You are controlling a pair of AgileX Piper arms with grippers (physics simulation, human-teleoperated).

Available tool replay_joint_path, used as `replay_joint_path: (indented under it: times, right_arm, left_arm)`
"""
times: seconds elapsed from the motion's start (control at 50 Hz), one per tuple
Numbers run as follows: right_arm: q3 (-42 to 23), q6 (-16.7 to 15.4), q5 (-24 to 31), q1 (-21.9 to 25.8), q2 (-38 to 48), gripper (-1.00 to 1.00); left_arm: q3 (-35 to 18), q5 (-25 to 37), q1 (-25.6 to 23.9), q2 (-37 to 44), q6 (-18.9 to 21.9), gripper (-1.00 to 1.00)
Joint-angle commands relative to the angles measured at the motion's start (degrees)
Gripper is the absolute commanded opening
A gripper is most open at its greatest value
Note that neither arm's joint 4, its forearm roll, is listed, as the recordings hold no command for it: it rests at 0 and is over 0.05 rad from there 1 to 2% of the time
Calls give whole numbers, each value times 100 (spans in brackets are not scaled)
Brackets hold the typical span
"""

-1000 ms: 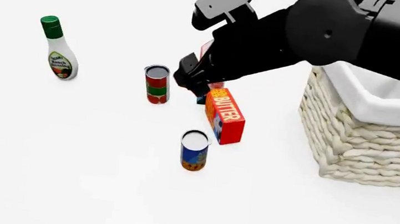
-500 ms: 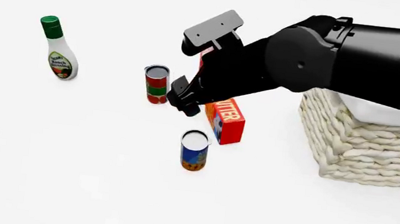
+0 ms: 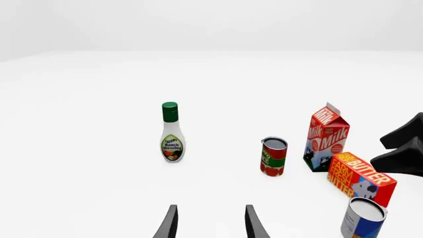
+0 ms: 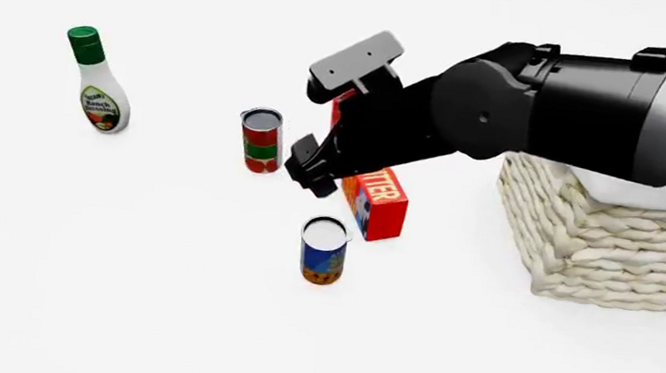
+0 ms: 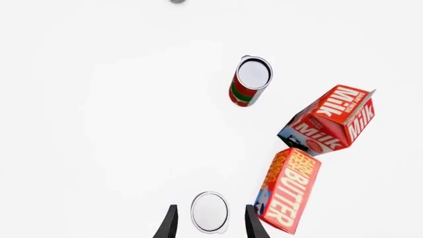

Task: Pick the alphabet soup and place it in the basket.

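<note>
Alphabet soup shows at the edge of the left wrist view: a short can with a pale flat lid and a blue label, upright on the white counter, just beside the butter box. Beyond stand a milk carton, a red-and-green can and a dressing bottle with a green cap, each on its own base and spaced apart, so any of them looks reachable from above. The left tool has its fingers parted with nothing between them; it looks parked and out of the job.

From the front, the can stands in the open, near the butter box and well apart from the basket, whose thick woven walls and white cloth rim look soft and deep. The right arm reaches across above the boxes, its tool up over the counter behind the can, seemingly lining up for a drop from above. I cannot tell its opening from here.

The right wrist view settles it: the right tool is spread wide, empty, and the soup's round lid sits between the fingers, well below them. The carton and butter box lie close alongside, so a straight descent seems wise.
</note>
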Motion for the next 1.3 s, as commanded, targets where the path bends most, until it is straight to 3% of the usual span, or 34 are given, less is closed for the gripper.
replay_joint_path:
  times: [0.02,0.6,1.02,1.3]
  right_arm:
    - [45,-21,-178,-37,199,100]
    - [434,113,-771,48,720,100]
    - [558,-82,-738,-150,703,100]
    - [606,-6,-866,-72,847,100]
  left_arm:
    - [0,0,0,0,0,100]
    - [0,0,0,0,0,100]
    - [0,0,0,0,0,100]
    - [0,0,0,0,0,100]
